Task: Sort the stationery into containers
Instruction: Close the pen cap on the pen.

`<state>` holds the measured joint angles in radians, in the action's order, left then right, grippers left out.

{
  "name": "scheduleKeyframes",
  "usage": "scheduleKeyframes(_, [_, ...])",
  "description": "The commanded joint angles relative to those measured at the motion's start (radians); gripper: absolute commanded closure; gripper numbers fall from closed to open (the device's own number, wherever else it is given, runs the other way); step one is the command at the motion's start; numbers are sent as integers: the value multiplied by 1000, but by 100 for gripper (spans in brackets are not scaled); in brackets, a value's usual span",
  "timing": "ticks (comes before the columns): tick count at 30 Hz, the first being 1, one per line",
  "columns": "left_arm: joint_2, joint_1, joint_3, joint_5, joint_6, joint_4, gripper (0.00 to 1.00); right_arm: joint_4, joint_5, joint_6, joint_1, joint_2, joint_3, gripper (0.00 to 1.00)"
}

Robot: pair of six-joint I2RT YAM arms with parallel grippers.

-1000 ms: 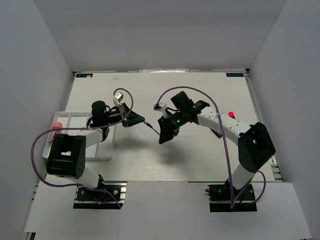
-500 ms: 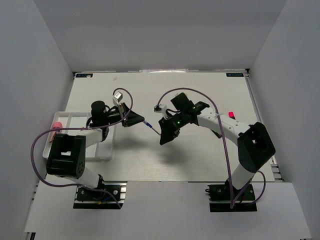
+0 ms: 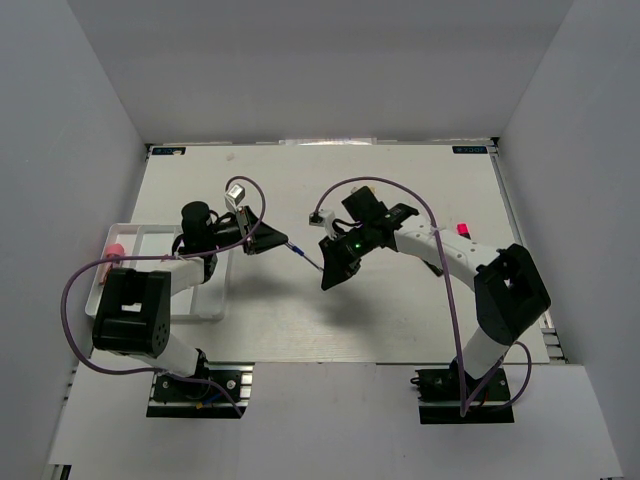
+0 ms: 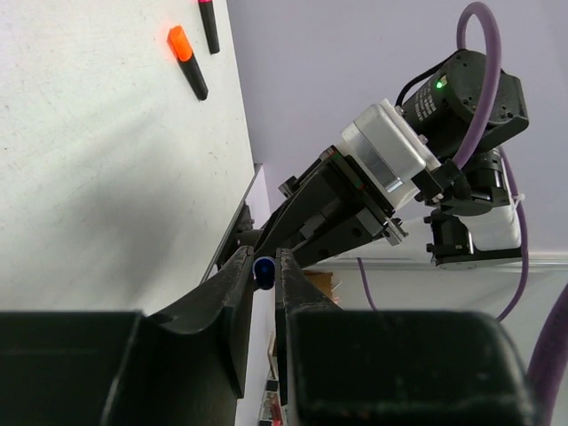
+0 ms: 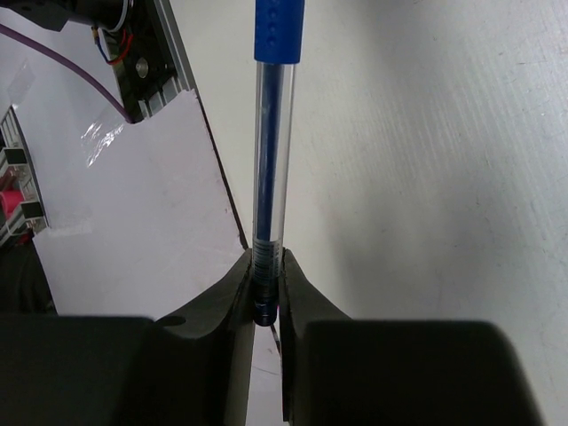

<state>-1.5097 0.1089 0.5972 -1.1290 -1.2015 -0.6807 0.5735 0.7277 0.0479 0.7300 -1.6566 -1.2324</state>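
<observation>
A thin blue pen (image 3: 301, 254) hangs in the air over the middle of the table, held between both arms. My left gripper (image 3: 286, 244) is shut on its blue end (image 4: 263, 269), which shows round between the fingers. My right gripper (image 3: 321, 268) is shut on the other end, both pads pressed against the clear barrel (image 5: 270, 204). The white divided tray (image 3: 135, 232) lies at the left beside the left arm, with a pink-capped item (image 3: 114, 250) in it. Two black highlighters lie on the table, one with an orange cap (image 4: 187, 63) and one with a pink cap (image 4: 209, 21).
A small pink item (image 3: 462, 228) lies on the table behind the right arm. Purple cables loop over both arms. White walls close in the table at the back and sides. The right arm's wrist (image 4: 390, 169) fills the space just beyond my left fingers.
The right jaws have closed onto the pen's barrel, and that gripper has shifted slightly. The left gripper has kept its hold and its place.
</observation>
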Motion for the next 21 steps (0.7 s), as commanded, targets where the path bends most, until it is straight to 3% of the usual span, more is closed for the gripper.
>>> scheduleKeyframes(1, [48, 6, -4, -5, 63, 65, 100, -14, 36, 26, 17, 0, -50, 100])
scheduleKeyframes(5, [71, 28, -16, 15, 128, 147, 100, -9, 39, 29, 35, -6, -74, 100])
scheduleKeyframes(21, [89, 101, -66, 37, 158, 168, 100, -18, 16, 6, 82, -75, -193, 100])
